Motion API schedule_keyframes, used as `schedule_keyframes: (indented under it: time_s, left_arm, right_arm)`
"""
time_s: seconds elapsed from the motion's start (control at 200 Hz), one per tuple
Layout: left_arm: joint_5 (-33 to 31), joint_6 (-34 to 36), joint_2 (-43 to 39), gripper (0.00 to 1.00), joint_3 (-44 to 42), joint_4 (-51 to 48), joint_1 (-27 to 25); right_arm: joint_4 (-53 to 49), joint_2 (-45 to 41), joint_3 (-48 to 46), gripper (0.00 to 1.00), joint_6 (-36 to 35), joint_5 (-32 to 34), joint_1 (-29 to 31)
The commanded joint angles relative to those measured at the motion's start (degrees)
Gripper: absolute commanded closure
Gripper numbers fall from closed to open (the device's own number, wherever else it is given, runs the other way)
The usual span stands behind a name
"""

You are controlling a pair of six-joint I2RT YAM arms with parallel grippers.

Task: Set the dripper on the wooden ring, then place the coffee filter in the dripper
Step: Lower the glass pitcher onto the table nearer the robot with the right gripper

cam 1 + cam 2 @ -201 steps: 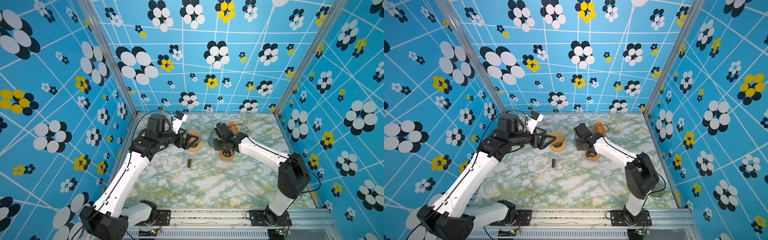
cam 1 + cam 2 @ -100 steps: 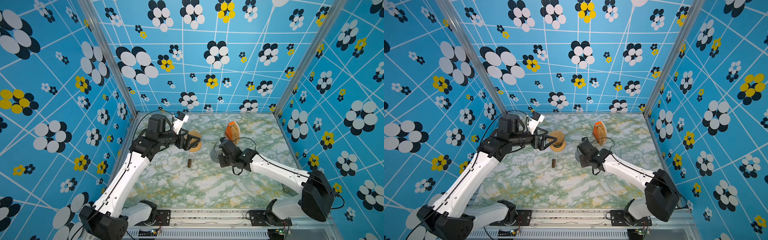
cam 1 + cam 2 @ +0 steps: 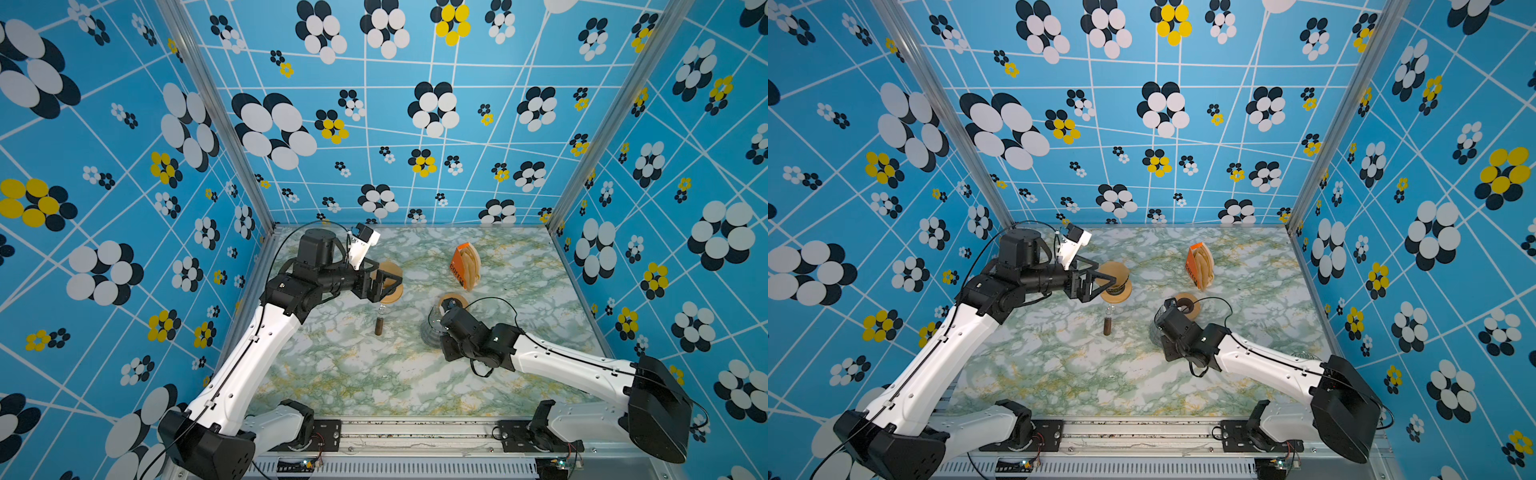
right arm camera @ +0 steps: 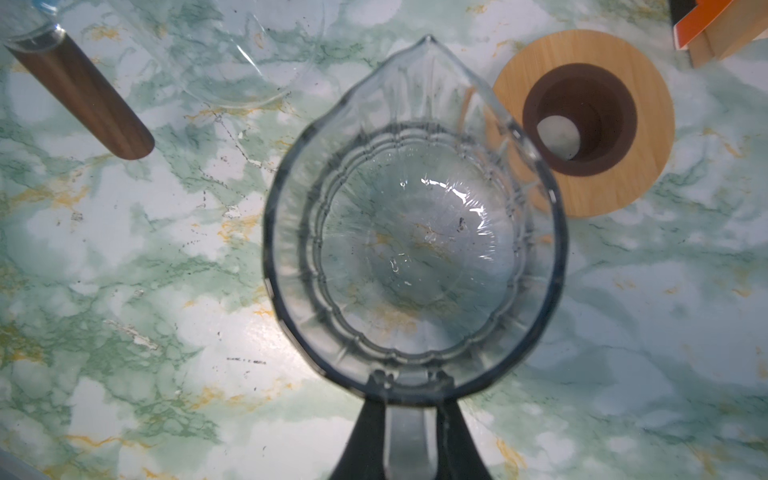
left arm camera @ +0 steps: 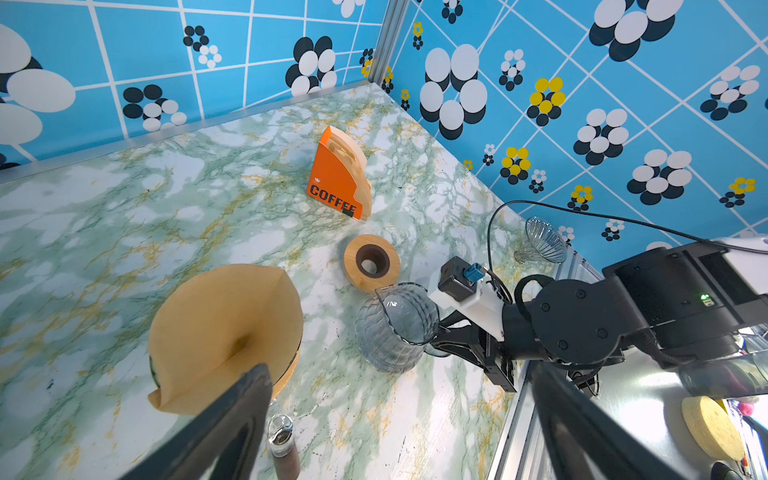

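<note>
The brown paper coffee filter [image 5: 224, 332] [image 3: 390, 270] stands opened as a cone inside the dripper, of which only the wooden collar [image 5: 293, 365] [image 3: 392, 296] shows. My left gripper [image 5: 395, 415] [image 3: 386, 282] hovers over it, open wide. One of its fingers [image 5: 237, 415] overlaps the filter's rim, and nothing is between the fingers. My right gripper [image 4: 409, 399] [image 5: 453, 336] is shut on the handle of a clear glass carafe [image 4: 415, 249] [image 3: 430, 328] standing on the marble table.
A wooden ring [image 3: 454, 300] [image 4: 582, 124] lies just behind the carafe. An orange COFFEE filter holder [image 3: 459, 264] [image 5: 332, 174] stands further back. A small vial [image 3: 379, 326] [image 5: 284, 444] stands in front of the dripper. A ribbed glass cone [image 5: 542, 241] sits by the right wall.
My right arm has swung down and drawn toward the front, and the carafe in its grip has come forward of the wooden ring. The orange holder is now uncovered. The left arm has barely moved.
</note>
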Motion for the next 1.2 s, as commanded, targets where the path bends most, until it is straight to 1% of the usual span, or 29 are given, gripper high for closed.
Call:
schedule_keyframes:
  time_s: [0.0,0.455,0.905,1.04,1.195]
  left_arm:
    - [-0.42,0.62,-0.09,0.01,1.02,0.31,-0.39]
    - [-0.63,0.81,0.06,0.01,1.23,-0.04,-0.76]
    - [-0.85,0.62,-0.08,0.01,1.19,0.04,-1.4]
    - [-1.02,0.62,-0.18,0.01,1.2,-0.04,-1.47]
    - [-1.04,0.71,-0.22,0.01,1.28,-0.21,-1.57]
  right_arm:
    - [2.28,-1.05,-0.31,0.87,1.34,2.73,1.1]
    - [3.97,0.84,-1.09,0.87,2.88,2.54,2.64]
    - [4.34,3.16,-1.26,0.85,3.59,2.9,3.59]
    - [4.82,3.6,-1.32,0.82,3.81,2.6,3.71]
    - [5.09,3.23,-1.0,0.75,4.33,2.26,3.65]
